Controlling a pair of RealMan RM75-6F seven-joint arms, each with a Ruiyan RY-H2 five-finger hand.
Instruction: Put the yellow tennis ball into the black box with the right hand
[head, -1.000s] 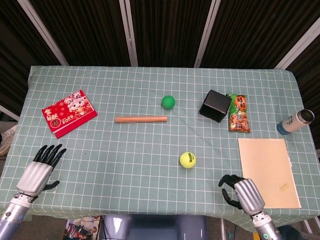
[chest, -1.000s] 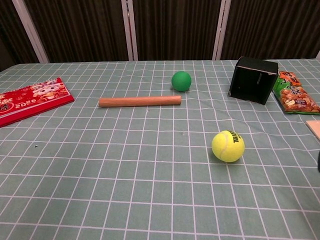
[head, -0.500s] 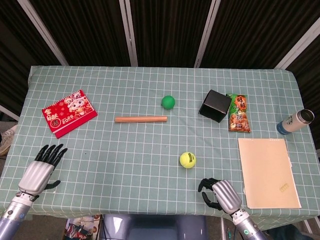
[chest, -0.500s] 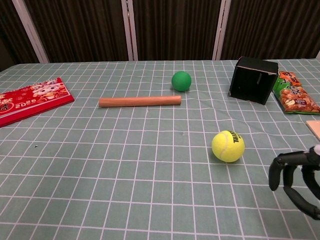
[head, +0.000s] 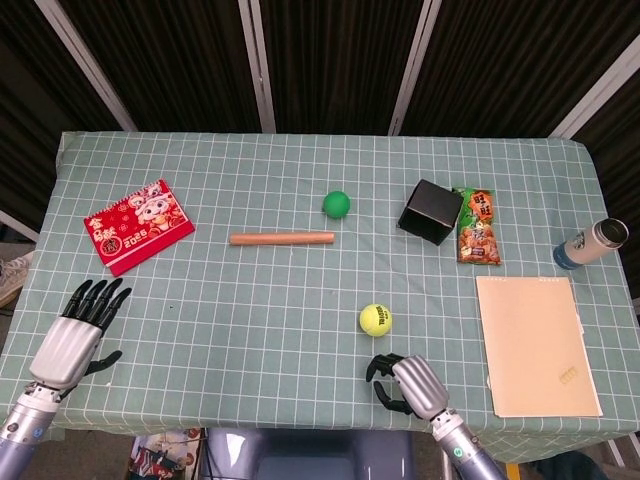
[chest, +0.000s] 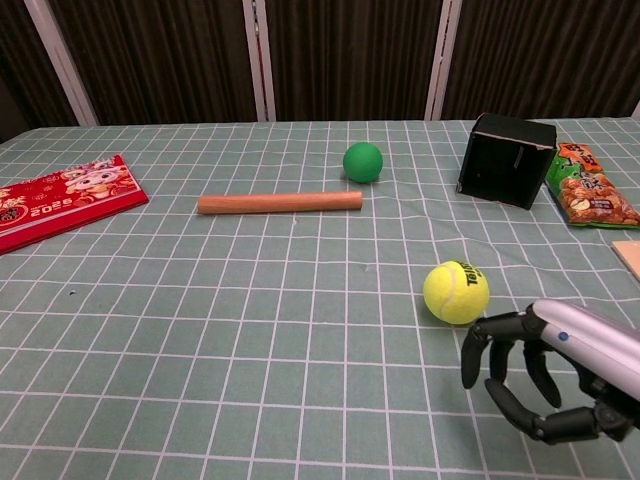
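The yellow tennis ball (head: 375, 319) (chest: 456, 292) lies on the checked cloth right of centre. The black box (head: 431, 212) (chest: 506, 160) stands further back and to the right, a clear stretch of cloth between them. My right hand (head: 405, 384) (chest: 545, 375) hovers just in front of the ball, fingers apart and curved, holding nothing and apart from the ball. My left hand (head: 76, 327) hovers open over the table's front left corner, seen only in the head view.
A green ball (head: 337, 204) and a wooden rod (head: 281, 239) lie mid-table. A red calendar (head: 138, 226) sits far left. A snack packet (head: 476, 226) lies beside the box, a tan notebook (head: 536, 343) at front right, a bottle (head: 590, 245) at the right edge.
My right hand has moved left along the front edge, from beside the notebook to just in front of the tennis ball. The left hand shifted slightly; the objects stayed put.
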